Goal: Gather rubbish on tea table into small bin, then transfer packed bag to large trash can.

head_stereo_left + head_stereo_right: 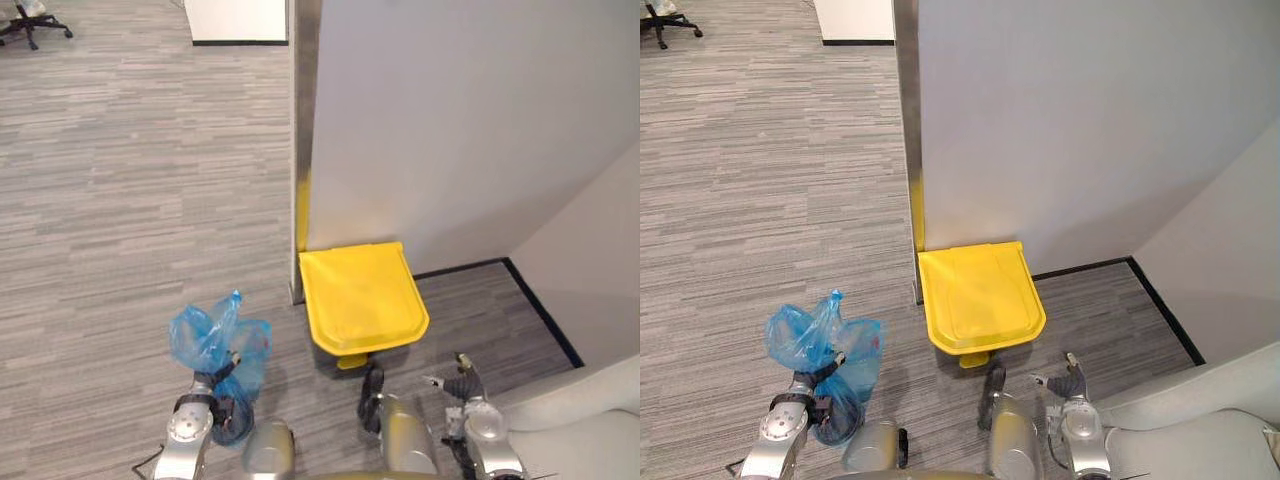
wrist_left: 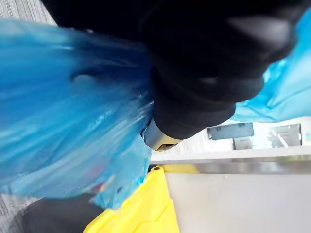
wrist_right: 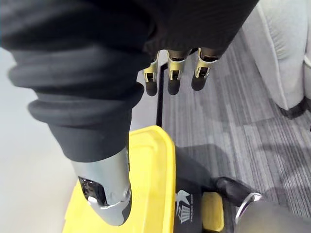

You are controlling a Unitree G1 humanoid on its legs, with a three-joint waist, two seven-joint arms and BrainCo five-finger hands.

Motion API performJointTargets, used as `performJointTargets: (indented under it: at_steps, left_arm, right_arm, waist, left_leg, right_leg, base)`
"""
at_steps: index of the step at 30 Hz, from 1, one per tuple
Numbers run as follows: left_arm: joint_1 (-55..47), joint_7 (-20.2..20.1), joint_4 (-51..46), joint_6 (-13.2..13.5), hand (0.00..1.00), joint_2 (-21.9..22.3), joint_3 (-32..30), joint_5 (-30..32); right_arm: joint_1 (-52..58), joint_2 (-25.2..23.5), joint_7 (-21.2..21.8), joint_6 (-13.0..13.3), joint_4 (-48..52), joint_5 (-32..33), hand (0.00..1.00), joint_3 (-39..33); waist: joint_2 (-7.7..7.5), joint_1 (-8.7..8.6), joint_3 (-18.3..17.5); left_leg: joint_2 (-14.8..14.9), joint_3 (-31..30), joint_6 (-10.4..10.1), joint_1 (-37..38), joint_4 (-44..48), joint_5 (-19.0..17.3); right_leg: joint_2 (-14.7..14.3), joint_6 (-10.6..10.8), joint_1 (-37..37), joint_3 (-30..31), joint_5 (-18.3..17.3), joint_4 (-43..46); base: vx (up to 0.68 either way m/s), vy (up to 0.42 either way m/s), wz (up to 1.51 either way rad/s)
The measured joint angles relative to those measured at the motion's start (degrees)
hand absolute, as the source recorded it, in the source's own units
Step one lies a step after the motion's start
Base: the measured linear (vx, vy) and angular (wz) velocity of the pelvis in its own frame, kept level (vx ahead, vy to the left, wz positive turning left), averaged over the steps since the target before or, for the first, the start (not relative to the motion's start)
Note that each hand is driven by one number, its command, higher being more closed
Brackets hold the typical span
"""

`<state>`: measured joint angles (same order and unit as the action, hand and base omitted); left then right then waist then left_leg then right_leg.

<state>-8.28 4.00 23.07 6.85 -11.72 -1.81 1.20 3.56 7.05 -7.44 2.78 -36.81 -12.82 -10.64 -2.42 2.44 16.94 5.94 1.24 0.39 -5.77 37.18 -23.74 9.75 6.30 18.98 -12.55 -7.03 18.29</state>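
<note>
Left hand (image 1: 212,388) with blue bag (image 1: 205,335), grey carpet (image 1: 120,200), yellow bin (image 1: 360,295) by wall (image 1: 450,120)

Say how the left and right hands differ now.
The left hand is curled round the blue bag; the right hand holds nothing, fingers straight. The left hand is off to the left of the yellow trash can, the right hand nearer its front right. Both wear dark covers.
</note>
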Motion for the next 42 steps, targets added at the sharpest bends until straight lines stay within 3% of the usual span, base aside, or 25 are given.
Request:
performJointTargets:
  at_steps: [3,4,5,6,7,10,14,17,24,28,31,34,37,39,42]
  left_arm:
    - [1.96,0.0,1.23,-0.02,1.0,0.56,0.07,0.01]
    - [2.77,0.02,1.46,-0.02,1.0,0.62,0.06,0.01]
    - [2.89,0.07,1.45,0.01,1.0,0.58,0.03,0.0]
    - [2.95,0.14,1.68,-0.03,1.0,0.68,0.08,0.0]
    - [2.75,0.16,1.66,-0.04,1.0,1.4,0.07,-0.01]
    - [2.71,0.17,2.28,-0.05,1.0,3.17,0.53,-0.35]
    - [3.76,0.14,4.44,0.23,1.0,4.22,1.04,-0.46]
    - [4.61,0.16,6.78,0.18,1.0,4.31,0.9,-0.54]
    - [3.03,0.13,6.87,0.22,1.0,3.36,-1.79,-0.52]
    - [3.36,0.06,7.41,0.26,1.0,3.01,-1.7,-0.51]
    - [3.28,0.51,7.31,0.67,1.0,2.97,-1.65,-0.52]
    - [4.13,1.49,6.12,1.5,1.0,2.97,-0.18,-1.6]
    - [4.33,1.61,5.2,2.47,1.0,3.02,0.79,-2.93]
    - [4.34,1.91,3.05,2.56,1.0,3.01,2.31,-3.67]
    - [4.58,2.21,-1.5,3.66,1.0,3.08,4.6,-5.57]
  right_arm:
    - [-0.3,2.3,0.01,-0.7,0.04,0.4,0.0,-0.43]
    - [0.31,3.11,0.02,-0.86,0.05,1.21,0.0,-1.93]
    - [0.61,3.11,0.02,-1.01,0.05,1.35,0.0,-2.77]
    - [1.34,3.12,0.02,-1.64,0.0,1.64,0.0,-4.25]
    - [1.86,3.01,0.01,-1.68,0.13,1.85,0.0,-5.13]
    - [1.84,1.91,0.07,-1.62,0.12,2.13,0.0,-5.05]
    - [2.33,1.17,0.26,-1.59,-0.09,2.2,0.0,-3.9]
    - [0.69,0.85,0.29,-1.43,-1.67,2.19,0.0,-2.96]
    - [-2.8,0.78,2.27,-0.78,-2.3,2.12,0.0,2.97]
    - [-8.52,0.86,2.7,-0.84,-2.04,2.16,0.0,10.15]
    - [-17.2,1.46,2.53,-0.73,-1.44,3.32,0.0,12.99]
    - [-29.81,5.57,1.82,0.64,-2.44,5.15,0.0,14.09]
    - [-36.59,8.47,0.97,0.69,-3.22,6.3,0.0,14.47]
    - [-41.59,11.56,0.7,0.76,-4.96,7.64,0.0,16.76]
    - [-45.53,14.66,-0.01,0.65,-6.47,9.67,0.0,18.47]
  waist:
    - [1.17,-0.3,0.7]
    - [1.36,-0.54,0.77]
    - [1.46,-0.59,0.82]
    - [1.71,-1.31,0.76]
    - [2.64,-1.58,0.18]
    - [3.48,-1.58,-0.58]
    - [5.1,-1.89,-3.33]
    - [4.8,-1.76,-3.53]
    - [3.97,-1.6,-4.29]
    - [3.84,-1.55,-4.35]
    - [3.95,-1.31,-4.29]
    - [4.46,0.39,-4.0]
    - [4.56,1.66,-3.53]
    - [4.69,1.49,-3.0]
    - [4.76,1.52,-0.99]
  left_leg:
    - [0.49,-4.58,-2.27,-0.42,1.0,-1.83]
    - [1.13,-7.66,-3.53,-0.42,0.97,-2.51]
    - [1.11,-8.94,-4.1,-0.37,0.75,-2.76]
    - [1.33,-12.03,-6.47,0.38,-0.84,-2.43]
    - [1.98,-13.07,-7.55,-0.62,1.49,-2.12]
    - [2.09,-12.24,-7.58,-1.26,8.0,-2.21]
    - [2.95,-10.56,-7.54,3.81,-2.16,-1.39]
    - [3.23,-10.11,-7.86,7.01,-9.21,-1.2]
    - [3.25,-9.15,-7.14,8.02,-15.65,-1.54]
    - [3.23,-10.92,-6.44,4.96,-16.26,-2.03]
    - [3.9,-12.24,-7.24,3.34,-16.11,-1.61]
    - [4.9,-13.4,-9.5,0.7,-16.04,-0.36]
    - [5.24,-14.94,-10.27,-0.24,-15.67,0.11]
    - [5.06,-15.09,-10.3,-2.56,-12.62,0.12]
    - [5.01,-15.11,-10.32,-4.68,-10.9,0.12]
  right_leg:
    - [-5.2,-0.09,1.66,9.36,1.17,6.03]
    - [-7.44,-0.02,2.81,11.94,-2.06,11.05]
    - [-7.62,0.53,3.41,11.72,-3.5,12.78]
    - [-7.45,0.24,3.7,9.24,-4.79,14.92]
    - [-7.65,0.09,3.78,6.51,-4.84,14.6]
    - [-9.97,-1.0,2.16,3.99,-4.15,10.49]
    - [-13.81,-2.92,2.45,1.32,-2.96,6.17]
    - [-13.79,-5.16,2.52,0.95,-2.21,7.21]
    - [-13.74,-6.4,5.29,3.18,-1.09,7.71]
    - [-13.98,-5.22,8.12,5.17,0.28,7.45]
    - [-14.09,-5.19,9.11,3.94,0.45,7.55]
    - [-15.0,-5.66,9.99,2.14,1.37,5.09]
    - [-15.64,-6.0,9.9,1.35,1.66,3.19]
    - [-15.69,-6.82,9.41,0.61,2.29,1.23]
    - [-15.73,-6.25,8.98,-0.15,3.01,-0.9]
  base:
    - [0.18,-0.259,0.6]
    - [0.18,-0.302,0.95]
    - [0.21,-0.34,1.07]
    - [0.34,-0.388,0.91]
    - [0.35,-0.373,0.78]
    - [0.24,-0.232,0.23]
    - [0.17,-0.145,0.07]
    - [0.12,-0.064,0.07]
    - [-0.01,0.003,-0.08]
    - [-0.07,-0.046,0.09]
    - [-0.03,-0.119,0.22]
    - [-0.05,-0.155,0.17]
    - [-0.07,-0.106,0.16]
    - [-0.11,-0.056,0.17]
    - [-0.13,0.007,0.16]
